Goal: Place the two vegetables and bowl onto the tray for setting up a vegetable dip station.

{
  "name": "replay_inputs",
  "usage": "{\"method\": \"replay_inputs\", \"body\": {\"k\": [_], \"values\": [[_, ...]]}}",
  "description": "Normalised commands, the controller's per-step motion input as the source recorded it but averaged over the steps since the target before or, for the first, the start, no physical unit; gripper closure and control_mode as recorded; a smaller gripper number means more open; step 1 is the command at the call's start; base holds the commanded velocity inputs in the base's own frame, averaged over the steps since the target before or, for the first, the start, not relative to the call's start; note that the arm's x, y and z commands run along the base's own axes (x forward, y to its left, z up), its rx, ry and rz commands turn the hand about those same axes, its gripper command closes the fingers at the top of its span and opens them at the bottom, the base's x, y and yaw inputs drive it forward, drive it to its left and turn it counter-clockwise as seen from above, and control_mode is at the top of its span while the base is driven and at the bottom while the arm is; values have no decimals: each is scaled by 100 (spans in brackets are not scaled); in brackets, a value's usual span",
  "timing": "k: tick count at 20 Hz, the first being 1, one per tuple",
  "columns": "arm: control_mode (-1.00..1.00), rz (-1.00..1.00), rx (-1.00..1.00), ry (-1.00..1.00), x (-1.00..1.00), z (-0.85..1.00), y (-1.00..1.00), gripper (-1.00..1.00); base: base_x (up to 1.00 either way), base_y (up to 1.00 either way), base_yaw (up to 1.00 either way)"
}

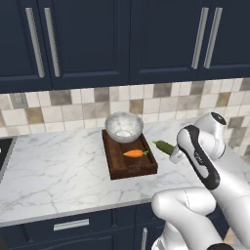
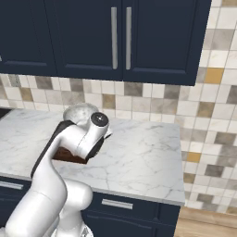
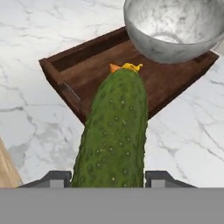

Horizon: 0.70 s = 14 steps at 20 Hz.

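Dark wooden tray (image 1: 128, 163) on the marble counter (image 1: 58, 171), holding two items: the marbled bowl (image 1: 124, 127) on its far end, empty, and the carrot (image 1: 135, 153) on the tray floor just near of the bowl. The near half of the tray floor holds the carrot. The gripper (image 3: 107, 178) pinches the cucumber (image 3: 114, 135) between its two fingers (image 3: 56, 178), above the counter just right of the tray's right edge; in the hand view the cucumber points toward the tray. Open marble extends left of the tray and toward the counter's near edge; tiled backsplash (image 1: 73, 105) bounds the far side.
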Motion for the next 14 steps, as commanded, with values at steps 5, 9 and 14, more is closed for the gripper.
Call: {"method": "replay_inputs", "body": {"k": [5, 9, 14], "values": [[-100, 35, -11, 0, 3, 8, 23, 100, 0, 0, 0], [-100, 36, -10, 0, 2, 8, 23, 100, 0, 0, 0], [-100, 16, -10, 0, 20, 1, 20, 100, 0, 0, 0]]}}
